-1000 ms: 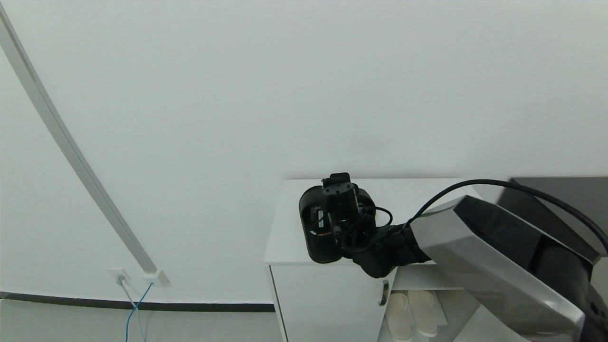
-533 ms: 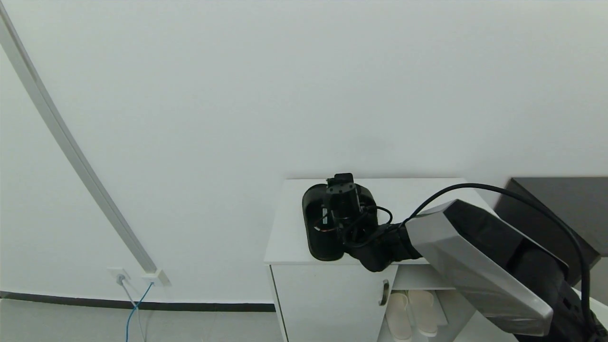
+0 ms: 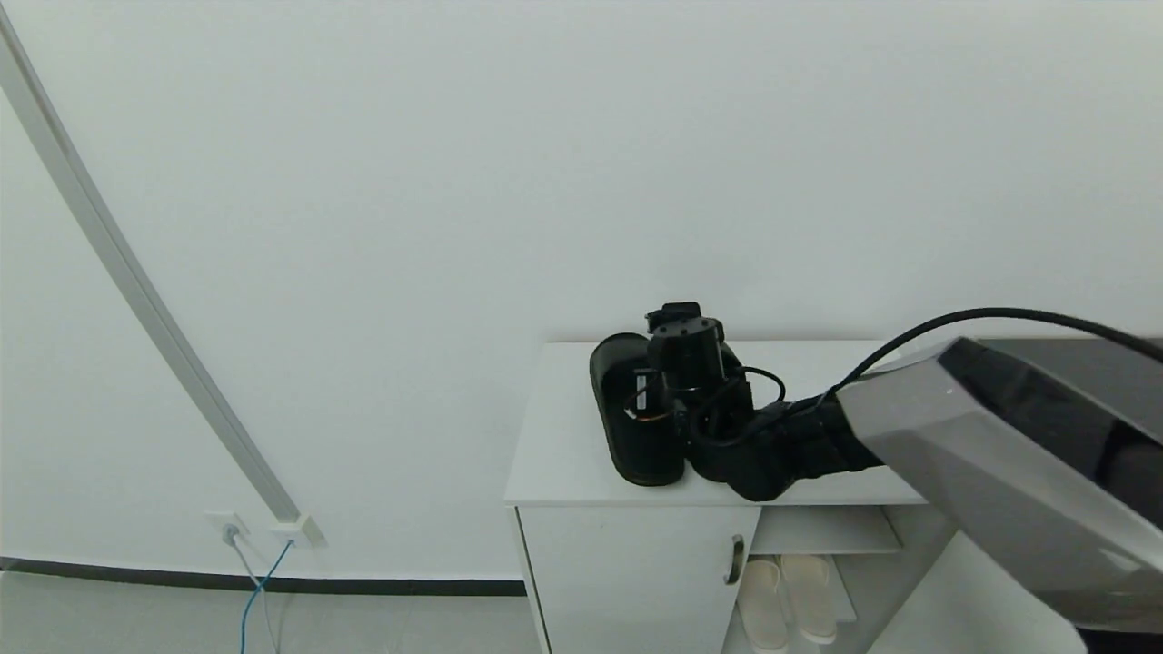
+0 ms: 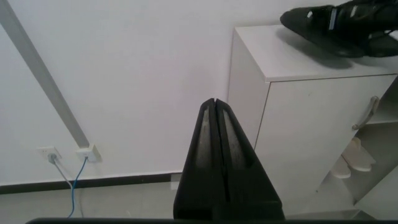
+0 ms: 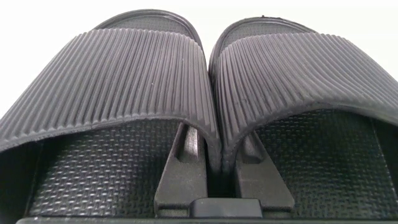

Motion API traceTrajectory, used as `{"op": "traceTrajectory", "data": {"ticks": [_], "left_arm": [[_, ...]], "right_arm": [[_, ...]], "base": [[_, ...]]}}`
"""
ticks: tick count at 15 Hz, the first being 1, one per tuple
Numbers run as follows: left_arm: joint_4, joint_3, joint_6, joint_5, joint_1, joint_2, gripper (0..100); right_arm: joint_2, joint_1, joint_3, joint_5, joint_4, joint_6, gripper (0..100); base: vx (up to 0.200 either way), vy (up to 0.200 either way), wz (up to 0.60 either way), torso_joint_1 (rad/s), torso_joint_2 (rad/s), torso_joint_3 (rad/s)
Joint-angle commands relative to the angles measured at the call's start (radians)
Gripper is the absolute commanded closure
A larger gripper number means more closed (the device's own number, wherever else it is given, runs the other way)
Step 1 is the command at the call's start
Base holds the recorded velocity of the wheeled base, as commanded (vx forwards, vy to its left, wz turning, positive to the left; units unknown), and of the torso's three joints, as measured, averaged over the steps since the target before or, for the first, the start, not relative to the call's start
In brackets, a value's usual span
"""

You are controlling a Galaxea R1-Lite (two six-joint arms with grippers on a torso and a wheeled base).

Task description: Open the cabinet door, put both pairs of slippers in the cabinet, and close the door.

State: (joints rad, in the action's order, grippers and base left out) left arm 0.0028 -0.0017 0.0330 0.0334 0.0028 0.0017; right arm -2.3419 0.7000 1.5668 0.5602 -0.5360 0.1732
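- Step in hand, judging by the layout: picking up the black slippers (image 3: 636, 427), apparently the second pair bound for the cabinet (image 3: 627, 581).
- Held side by side just above the cabinet top (image 3: 554, 454), right of centre in the head view, inner edges touching.
- Right tool (image 5: 214, 149) pushed in under the ribbed straps, fingers (image 5: 183, 168) on either side of the two touching inner walls, closed down on them and pinching both shoes as one.
- Already lifting off the top.
- Left tool (image 4: 215, 109) low and off to the side of the cabinet, pressed fully together, holding nothing.
- White slippers (image 3: 787, 599) already on a lower shelf of the open compartment, at the bottom edge of the head view, just right of the door handle (image 3: 734, 559).
- Next move, as a guess: raise the black pair further, carry it out past the front edge, then bring it down and into the open compartment onto a free shelf.
- Calls for a firm pinch, with only the thin inner walls in the grip, and for clearing the shelf edges on the way in.
- After that, only the door left to close.
- No brand, label or writing legible on slippers or cabinet.
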Motion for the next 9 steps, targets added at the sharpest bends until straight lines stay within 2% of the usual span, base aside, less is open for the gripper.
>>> {"op": "traceTrajectory", "data": {"ticks": [1,5,9], "left_arm": [[0.0,0.0,0.001,0.0,0.0,0.0,100],[-0.001,0.0,0.001,0.0,0.0,0.0,100],[0.0,0.0,0.001,0.0,0.0,0.0,100]], "right_arm": [[0.388,0.026,-0.329,-0.111,-0.012,-0.031,100],[0.69,0.07,-0.654,-0.253,-0.09,-0.098,100],[0.845,0.087,-0.835,-0.367,-0.099,-0.11,100]], "base": [[0.0,0.0,0.0,0.0,0.0,0.0],[0.0,0.0,0.0,0.0,0.0,0.0],[0.0,0.0,0.0,0.0,0.0,0.0]]}}
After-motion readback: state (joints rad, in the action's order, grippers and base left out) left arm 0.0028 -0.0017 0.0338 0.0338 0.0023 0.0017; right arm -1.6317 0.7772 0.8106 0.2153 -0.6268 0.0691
